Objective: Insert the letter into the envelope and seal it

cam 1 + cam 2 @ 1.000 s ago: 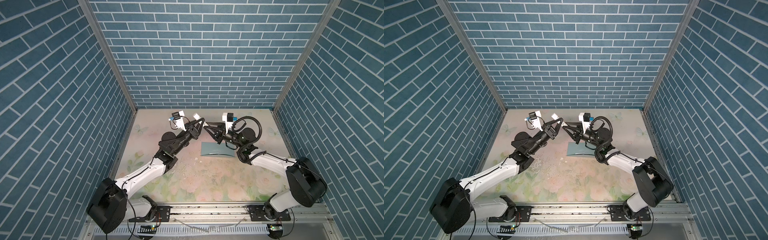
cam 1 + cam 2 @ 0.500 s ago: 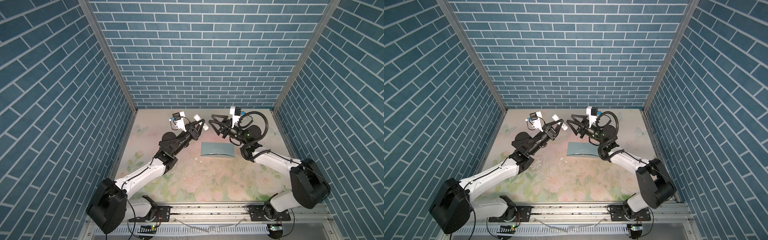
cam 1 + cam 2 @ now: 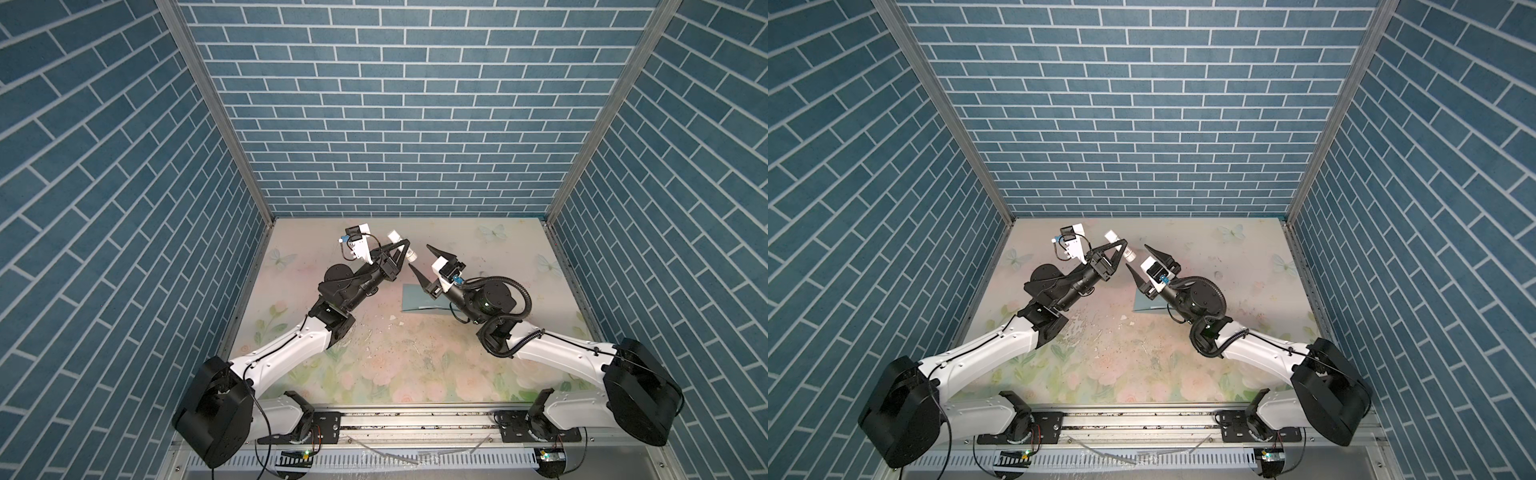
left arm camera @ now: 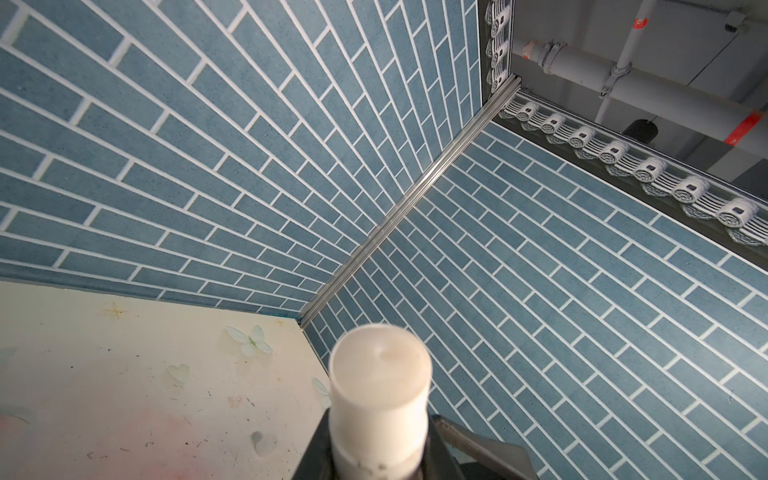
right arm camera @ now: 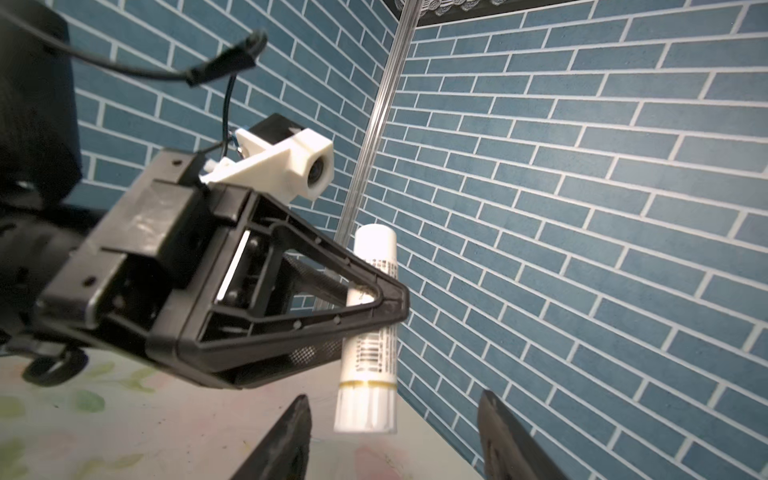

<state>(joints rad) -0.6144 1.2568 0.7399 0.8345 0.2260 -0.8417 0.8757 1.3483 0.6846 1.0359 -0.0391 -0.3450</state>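
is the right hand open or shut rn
Open. In both top views the right hand has its jaws standing wide apart, gripping nothing; the glue stick is held by the left hand.

The envelope (image 3: 419,301) is teal, the glue stick (image 5: 370,353) white, perhaps yellow-ringed.

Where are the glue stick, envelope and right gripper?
glue stick (image 5: 369,353), right wrist view, labelled barrel.
envelope (image 3: 415,299), a top view, exposed flat face.
right gripper (image 3: 419,256), a top view, between fingertips.
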